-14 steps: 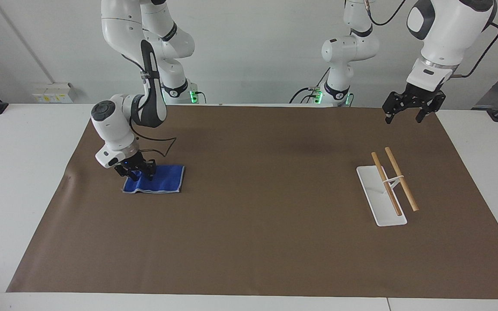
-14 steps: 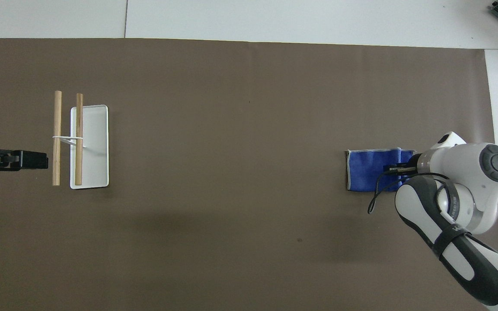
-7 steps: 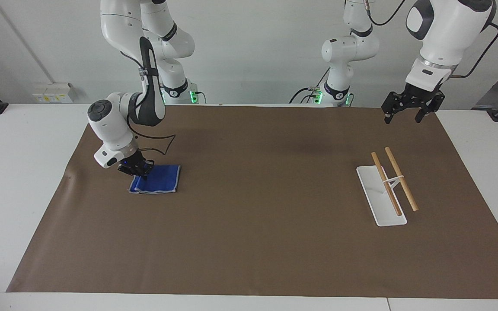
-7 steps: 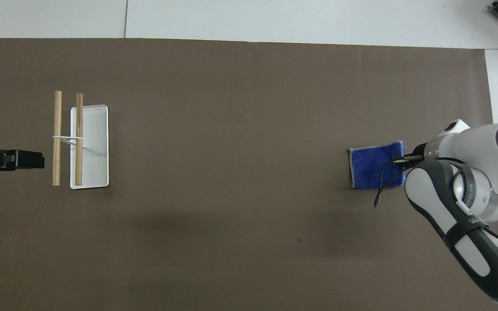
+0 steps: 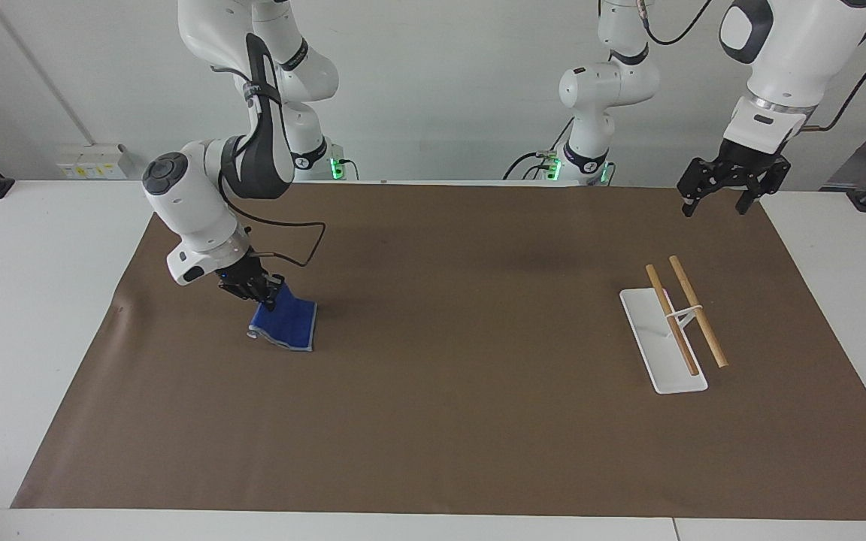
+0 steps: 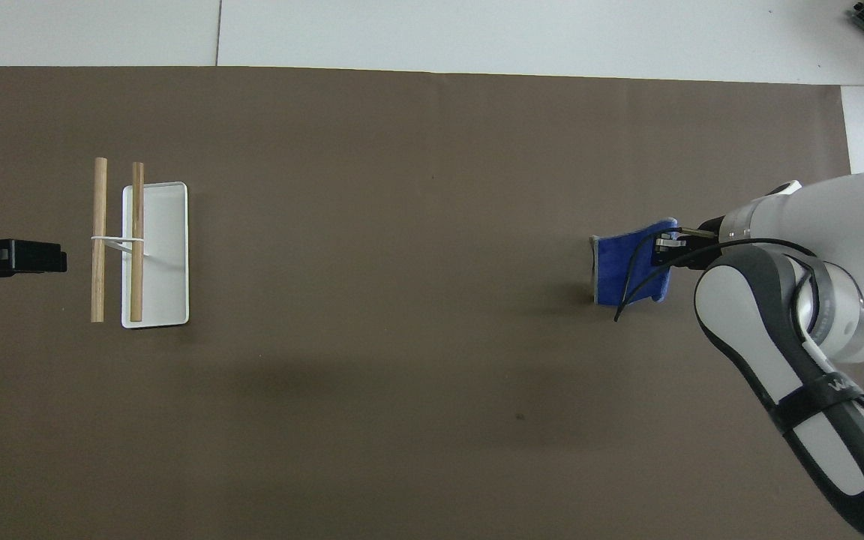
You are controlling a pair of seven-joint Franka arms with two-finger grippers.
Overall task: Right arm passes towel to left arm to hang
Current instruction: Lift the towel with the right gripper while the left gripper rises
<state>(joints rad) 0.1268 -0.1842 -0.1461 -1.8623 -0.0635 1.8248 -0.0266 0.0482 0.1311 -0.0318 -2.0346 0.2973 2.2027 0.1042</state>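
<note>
Across the brown mat [image 5: 463, 421], which covers most of the table, the right arm [image 5: 192, 203] reaches low toward its own end and the left arm [image 5: 786, 52] waits raised near its own end. Right gripper [image 5: 261, 291]: fingertips pressed together, pinching one upper edge of the towel [image 5: 286, 324]. Left gripper [image 5: 730, 184]: fingers spread, holding nothing, hanging over the mat's edge near the rack [image 5: 673, 330]. Rack: a white base tray carrying two wooden bars [image 6: 117, 240] that run away from the robots.

Towel: folded and half-lifted, hanging down from the pinch, its lower edge apparently touching the mat. Its long axis runs from the gripped top edge down to the mat, tilted toward the table's middle; the broad blue face turns toward the facing camera.

Step in hand, as judged: lifting the towel clear. Done well, the lift goes straight up until the cloth hangs free, leaving a loose edge exposed for the left gripper to take.
</note>
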